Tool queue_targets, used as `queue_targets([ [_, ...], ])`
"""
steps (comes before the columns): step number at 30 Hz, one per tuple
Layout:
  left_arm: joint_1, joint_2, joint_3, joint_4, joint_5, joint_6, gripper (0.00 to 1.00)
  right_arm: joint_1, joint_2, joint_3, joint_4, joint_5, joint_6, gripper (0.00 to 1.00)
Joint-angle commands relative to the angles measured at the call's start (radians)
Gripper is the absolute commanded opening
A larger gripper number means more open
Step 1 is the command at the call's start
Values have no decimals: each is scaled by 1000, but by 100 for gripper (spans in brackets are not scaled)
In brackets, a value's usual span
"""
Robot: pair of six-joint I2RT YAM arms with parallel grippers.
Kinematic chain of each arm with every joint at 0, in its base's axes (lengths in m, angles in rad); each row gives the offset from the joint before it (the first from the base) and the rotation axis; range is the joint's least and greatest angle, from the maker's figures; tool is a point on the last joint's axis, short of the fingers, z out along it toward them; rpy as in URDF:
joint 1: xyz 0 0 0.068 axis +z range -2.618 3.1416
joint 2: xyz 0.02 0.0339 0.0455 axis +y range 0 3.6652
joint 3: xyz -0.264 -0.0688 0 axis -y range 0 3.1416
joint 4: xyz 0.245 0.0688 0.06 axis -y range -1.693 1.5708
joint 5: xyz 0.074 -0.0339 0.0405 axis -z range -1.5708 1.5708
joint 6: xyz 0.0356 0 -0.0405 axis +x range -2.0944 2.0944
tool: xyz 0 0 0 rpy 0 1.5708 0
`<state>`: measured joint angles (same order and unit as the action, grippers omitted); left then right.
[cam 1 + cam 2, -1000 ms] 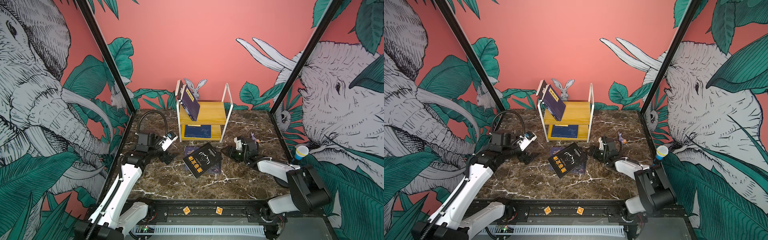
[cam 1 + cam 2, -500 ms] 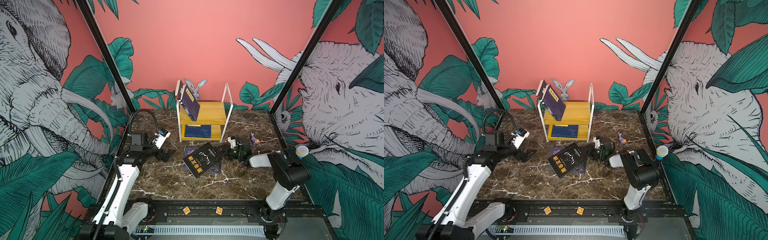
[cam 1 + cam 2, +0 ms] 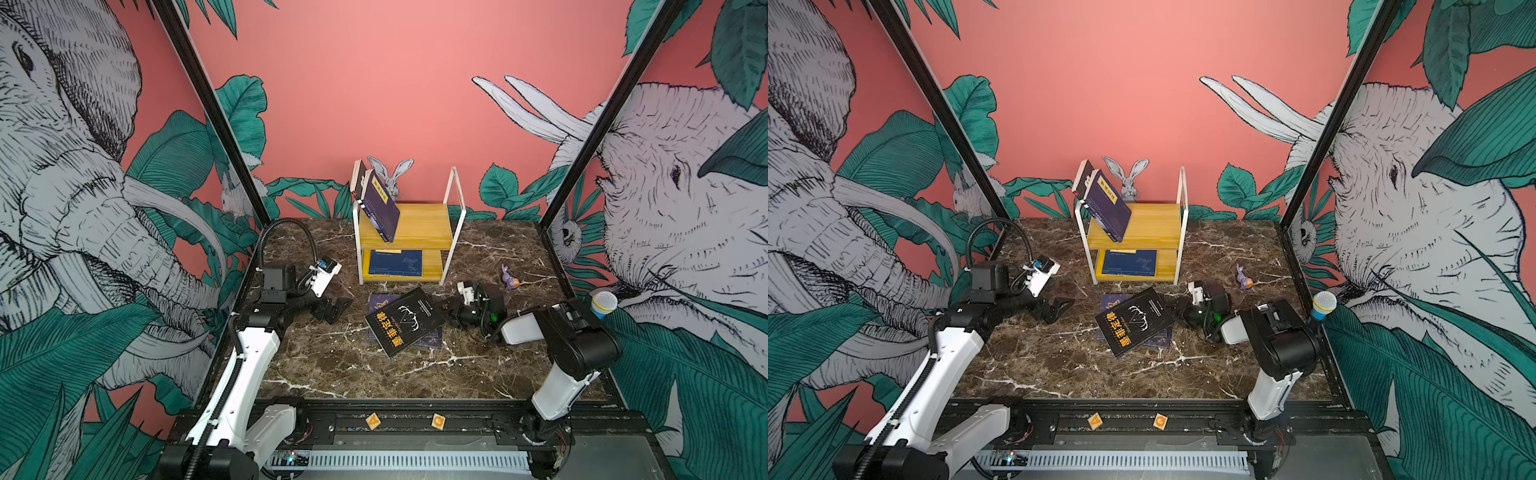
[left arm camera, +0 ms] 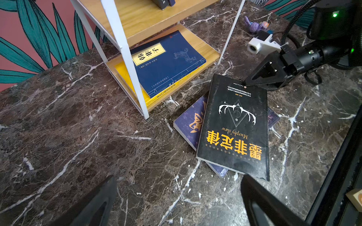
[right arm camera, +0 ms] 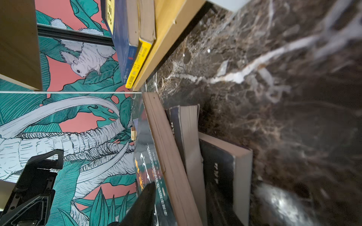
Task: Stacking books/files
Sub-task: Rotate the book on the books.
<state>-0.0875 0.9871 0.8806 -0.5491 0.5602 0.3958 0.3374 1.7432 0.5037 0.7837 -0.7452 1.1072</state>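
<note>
1. The black book (image 3: 405, 322) (image 3: 1136, 322) lies face up and askew on the desk (image 3: 332, 365) (image 3: 1059, 365), just below the middle of both top views and in front of the shelf (image 3: 419, 224) (image 3: 1154, 224).
2. It rests on a purple book (image 3: 380, 300) (image 3: 1112, 300) (image 4: 188, 121), whose corner shows at the black book's upper left.
3. The right wrist view shows the pile edge-on: the black book (image 5: 166, 156) is on top, and the lowest book (image 5: 242, 166) is dark-covered and lies on the desk.
4. The right tool (image 3: 444, 311) (image 3: 1177, 311) sits at the black book's right-hand corner, right of centre. Its jaws are partly apart. One finger (image 5: 143, 205) lies over the cover and the tip (image 4: 247, 83) meets the corner. I cannot tell whether it is clamping the book.
5. The left tool (image 3: 337, 308) (image 3: 1060, 309) (image 4: 178, 179) is spread wide and holds nothing. It is low over the desk, left of the pile and apart from it.
6. On the shelf's top board, above centre, a navy book (image 3: 380, 208) (image 3: 1108, 208) leans to the left against a rear book (image 3: 358, 178) (image 3: 1084, 176).
7. On the lower board a blue book (image 3: 395, 263) (image 3: 1128, 262) (image 4: 168, 62) lies flat on a yellow book (image 4: 121, 72) (image 5: 139, 64).
8. A small purple toy (image 3: 509, 279) (image 3: 1244, 279) stands on the desk to the right of the shelf.
9. A microphone (image 3: 602, 303) (image 3: 1323, 305) is at the desk's right edge.
</note>
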Motion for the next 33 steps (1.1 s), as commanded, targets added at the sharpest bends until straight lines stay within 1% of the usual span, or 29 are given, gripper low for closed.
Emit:
queue_targets([
  [1,6,-7,-14,4,12,-8,99,-3,4,-23,90,-23,26,39],
  [6,6,-6,-18,8,15,-9,99,-2,31,-43,137,-22,42,37],
  [14,6,-8,-22,11,15,-9,99,3,93,-70,262,-31,90,33],
  [16,6,-8,-22,11,15,-11,99,6,103,-75,320,-43,117,27],
  [17,7,-8,-22,11,15,-10,99,5,105,-80,350,-49,130,23],
  [20,8,-8,-23,11,15,-11,99,-5,93,-94,375,-40,140,12],
  [23,7,-8,-25,12,16,-11,99,-29,52,-115,344,-13,113,6],
  [26,8,-7,-27,19,21,-26,99,-65,-12,-154,331,28,94,4],
  [29,9,-1,-41,53,33,-102,99,-101,-79,-198,330,79,90,2],
  [30,7,1,-51,80,82,-150,99,-106,-96,-212,330,97,91,1],
  [31,7,6,-62,101,103,-198,99,-107,-108,-218,330,112,93,1],
  [33,6,15,-105,189,173,-325,99,-106,-118,-241,357,145,108,0],
])
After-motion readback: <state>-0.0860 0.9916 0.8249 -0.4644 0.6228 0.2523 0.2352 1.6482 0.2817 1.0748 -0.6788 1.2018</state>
